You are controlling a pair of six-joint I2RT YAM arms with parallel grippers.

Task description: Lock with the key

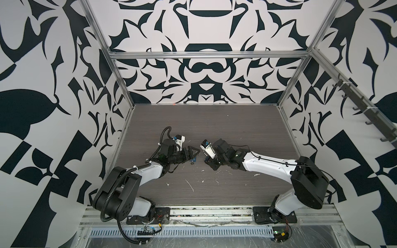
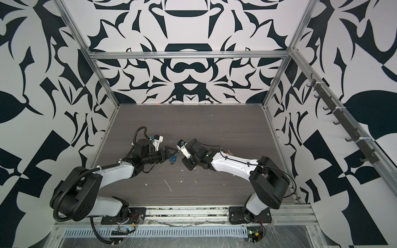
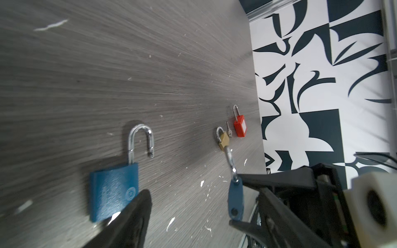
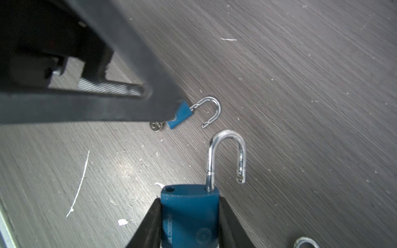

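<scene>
Grey wood-grain table [image 1: 214, 124], boxed in by black-and-white patterned walls [image 1: 204, 75]; white flecks [image 1: 190, 184] scattered toward 6 o'clock. Both arms reach in from the 6 o'clock edge and meet near table centre, tips nearly facing.

On the 9 o'clock side, left gripper [image 2: 171, 151]: jaws stand wide, clamping nothing. One finger [image 3: 133, 214] overlaps a corner of the blue padlock on the table [image 3: 113, 191]. That lock lies flat, just at 6 o'clock of the left fingertips in both top views, with its shackle swung open. A silver key head [image 4: 156, 125] sits against the base end of its body. Whether the blade is inside, cannot tell, since the left finger hides part of the body in the right wrist view.

On the 3 o'clock side, right gripper [image 4: 190, 201]: closed on the held blue padlock [image 4: 190, 216], one finger on each narrow side of the body. Its shackle [image 4: 227, 150] is open, free end clear of the body. This lock sits at about 3 o'clock of the table lock, near but apart.

Gold padlock [image 3: 223, 140], small key [image 3: 229, 130] and red padlock [image 3: 240, 126] lie in a row well apart from the grippers, out toward 3 o'clock; the small key is between the two locks.
</scene>
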